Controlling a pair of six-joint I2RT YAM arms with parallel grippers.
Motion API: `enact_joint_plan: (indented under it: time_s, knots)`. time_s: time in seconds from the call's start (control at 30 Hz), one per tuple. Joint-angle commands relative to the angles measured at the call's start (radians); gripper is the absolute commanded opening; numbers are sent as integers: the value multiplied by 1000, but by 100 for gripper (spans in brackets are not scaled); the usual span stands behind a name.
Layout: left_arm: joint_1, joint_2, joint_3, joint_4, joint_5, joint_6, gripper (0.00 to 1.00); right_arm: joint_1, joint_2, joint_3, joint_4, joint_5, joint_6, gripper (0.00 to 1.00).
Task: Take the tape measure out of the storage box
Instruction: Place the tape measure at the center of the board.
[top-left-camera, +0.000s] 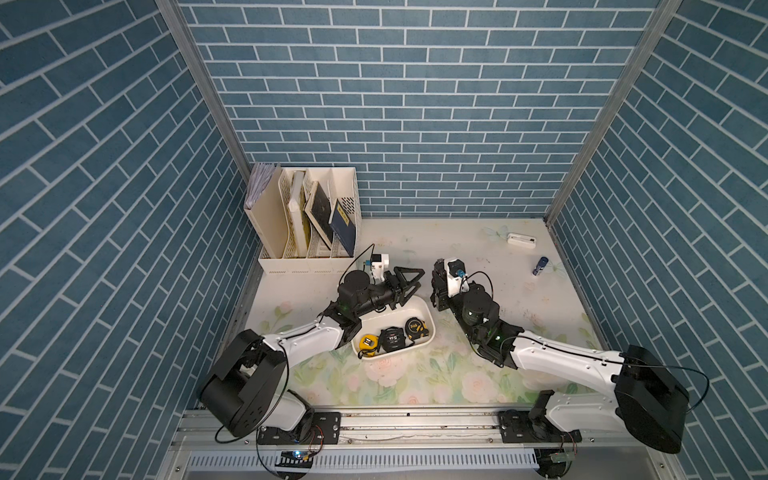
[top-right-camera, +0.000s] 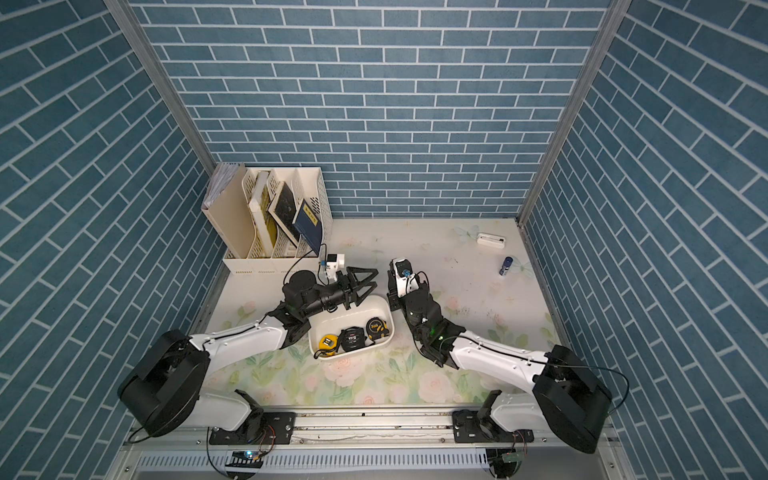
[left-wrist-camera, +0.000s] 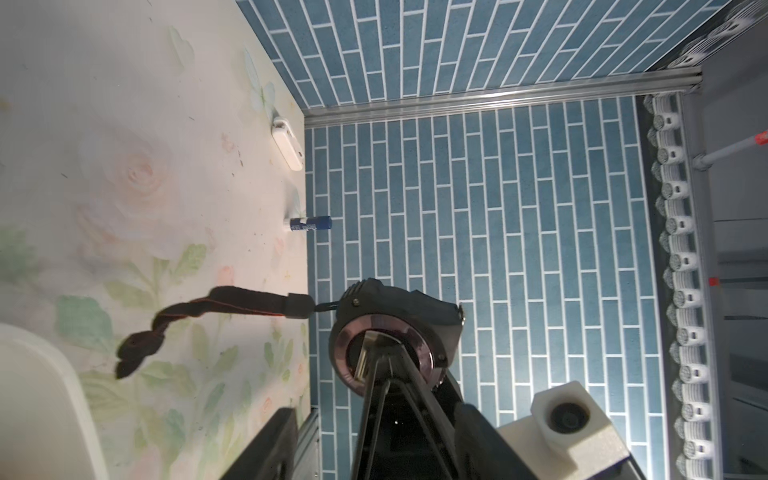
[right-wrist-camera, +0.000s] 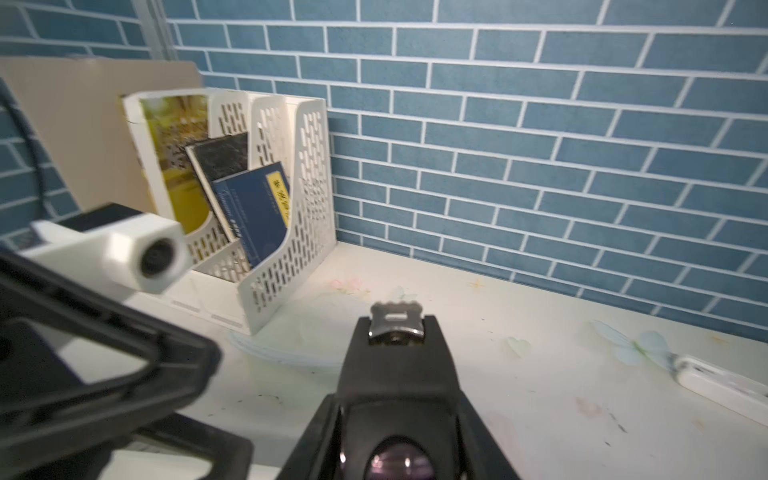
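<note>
Beside the storage box, the right fingers clamp a black tape measure. It probably next needs lowering onto the surface and releasing. The left fingers are open.

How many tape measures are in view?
4. Three lie in the storage box: yellow, black, black-and-yellow. The fourth tape measure is gripped in the right tool. The left arm may hide more.
</note>
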Motion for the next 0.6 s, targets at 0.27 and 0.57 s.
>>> enact_joint_plan:
  time_s: [0.27,0.57]
  knots:
    - [12,-40,238,-681,-169,444,70,-123,267,274,-843,417,341,0]
    - [15,-44,247,-854,-296,517,70,-261,412,342,-1051,342,522,0]
